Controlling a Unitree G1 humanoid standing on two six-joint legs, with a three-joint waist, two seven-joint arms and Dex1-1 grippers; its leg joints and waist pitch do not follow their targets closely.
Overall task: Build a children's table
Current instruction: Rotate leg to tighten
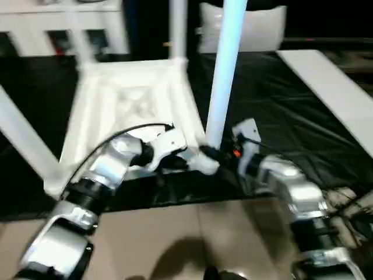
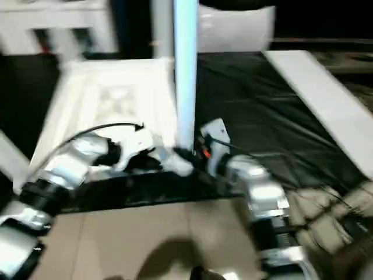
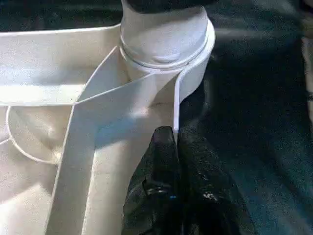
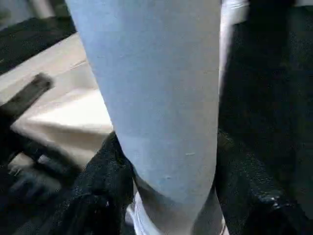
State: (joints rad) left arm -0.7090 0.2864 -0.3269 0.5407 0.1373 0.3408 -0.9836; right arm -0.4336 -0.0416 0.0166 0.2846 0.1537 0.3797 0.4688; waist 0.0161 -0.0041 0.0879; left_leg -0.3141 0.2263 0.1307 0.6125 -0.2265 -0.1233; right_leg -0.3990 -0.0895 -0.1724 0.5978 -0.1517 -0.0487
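Left eye view: a white plastic tabletop (image 1: 125, 111) is seen lying upside down on a black sheet (image 1: 280, 122), its ribbed underside facing up. Legs are seen standing in all four of its corner sockets: one (image 1: 224, 76) at the near right corner, one (image 1: 178, 29) at the far right corner, one at the far left corner, and one (image 1: 23, 137) slanting out at the near left. The right end effector (image 4: 168, 196) is clamped around the near right leg low down, one black finger on either side of the tube. The left end effector (image 3: 176, 147) is clenched, its fingertips pressed together against the thin rim of the tabletop just beside that socket; whether the rim is pinched between them cannot be told. A white cabinet (image 1: 58, 26) is seen, blurred, beyond the tabletop.
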